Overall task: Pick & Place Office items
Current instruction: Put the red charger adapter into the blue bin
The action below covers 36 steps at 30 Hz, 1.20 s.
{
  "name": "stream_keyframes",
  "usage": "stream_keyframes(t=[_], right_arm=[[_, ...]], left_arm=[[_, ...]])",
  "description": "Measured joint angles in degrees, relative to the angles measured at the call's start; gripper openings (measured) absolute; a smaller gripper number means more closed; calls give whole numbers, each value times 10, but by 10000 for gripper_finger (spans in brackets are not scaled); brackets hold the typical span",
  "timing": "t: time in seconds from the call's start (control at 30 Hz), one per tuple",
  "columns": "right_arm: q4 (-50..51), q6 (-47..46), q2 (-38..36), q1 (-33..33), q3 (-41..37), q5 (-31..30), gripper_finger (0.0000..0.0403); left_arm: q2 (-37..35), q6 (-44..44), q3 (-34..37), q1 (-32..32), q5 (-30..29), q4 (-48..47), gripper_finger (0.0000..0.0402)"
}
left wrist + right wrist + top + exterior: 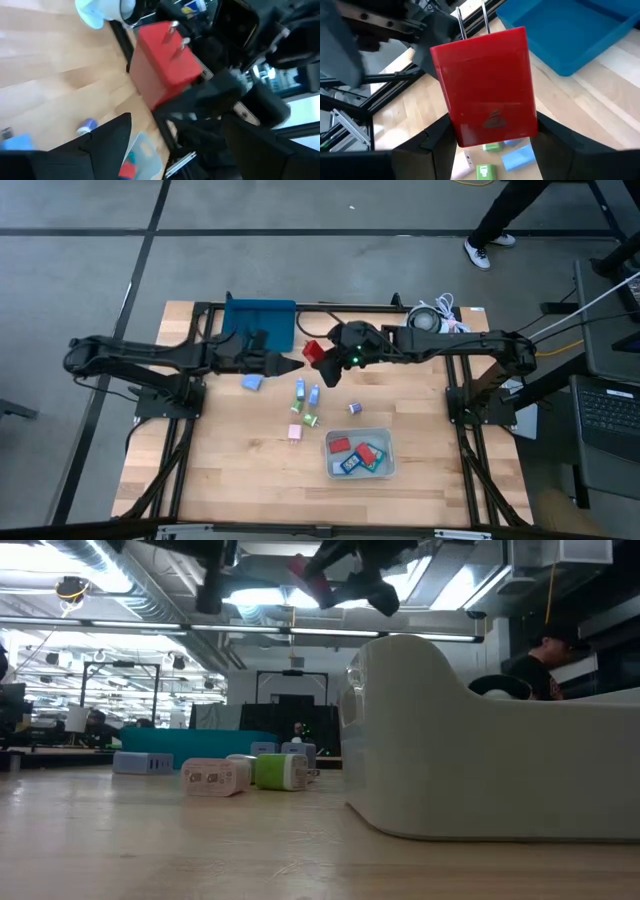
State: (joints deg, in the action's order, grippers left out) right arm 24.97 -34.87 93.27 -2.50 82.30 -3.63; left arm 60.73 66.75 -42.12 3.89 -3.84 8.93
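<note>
A red block (487, 85) with two metal prongs sits in my right gripper (492, 142), in the air above the table's far middle (314, 352). My left gripper (185, 150) is open and faces the block's pronged end (167, 65) from the left, a short gap away, touching nothing. Several small pieces lie flat on the wood: a light blue one (252, 382), green and pale ones (300, 405) and a pink one (295, 433). The low view shows a pink-white piece (215, 776) and a green one (280, 771). My right gripper pinches the red block between its two fingers (437, 145) at the end opposite the prongs (492, 127). The fingers come slanting down from the table's right. The block is lifted clear of the table, with its prongs (472, 20) pointing away toward the left arm.
A clear bin (388, 465) at the near middle holds red and blue pieces; its wall (480, 760) fills the low view's right. A dark blue tray (260, 320) lies at the far edge, a white coiled cable (430, 318) at far right. A person stands beyond the table (500, 220).
</note>
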Motion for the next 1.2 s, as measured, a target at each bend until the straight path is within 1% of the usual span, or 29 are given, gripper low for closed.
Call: stream_keyframes(t=[0.07,0.2,0.33,0.57,0.83,0.93,1.03,1.13,1.2], right_arm=[[3,4,0,0,1,0,211],[12,4,3,-1,1,0,211],[10,4,3,0,1,0,211],[12,1,3,0,1,0,211],[21,-16,4,0,1,2,211],[32,-24,19,0,1,13,211],[31,-32,35,0,1,15,211],[36,-35,47,0,1,13,211],[36,-35,49,0,1,13,211]], left_arm=[[18,2,0,3,2,39,308],[42,8,0,9,13,76,308],[61,6,0,8,7,76,305],[68,-14,0,19,-33,77,295],[68,-25,0,34,-16,76,280],[68,-31,0,34,-15,76,277],[68,-40,0,32,-13,50,275],[68,-49,-10,25,-12,-14,273],[68,-52,-15,18,-22,-25,272]])
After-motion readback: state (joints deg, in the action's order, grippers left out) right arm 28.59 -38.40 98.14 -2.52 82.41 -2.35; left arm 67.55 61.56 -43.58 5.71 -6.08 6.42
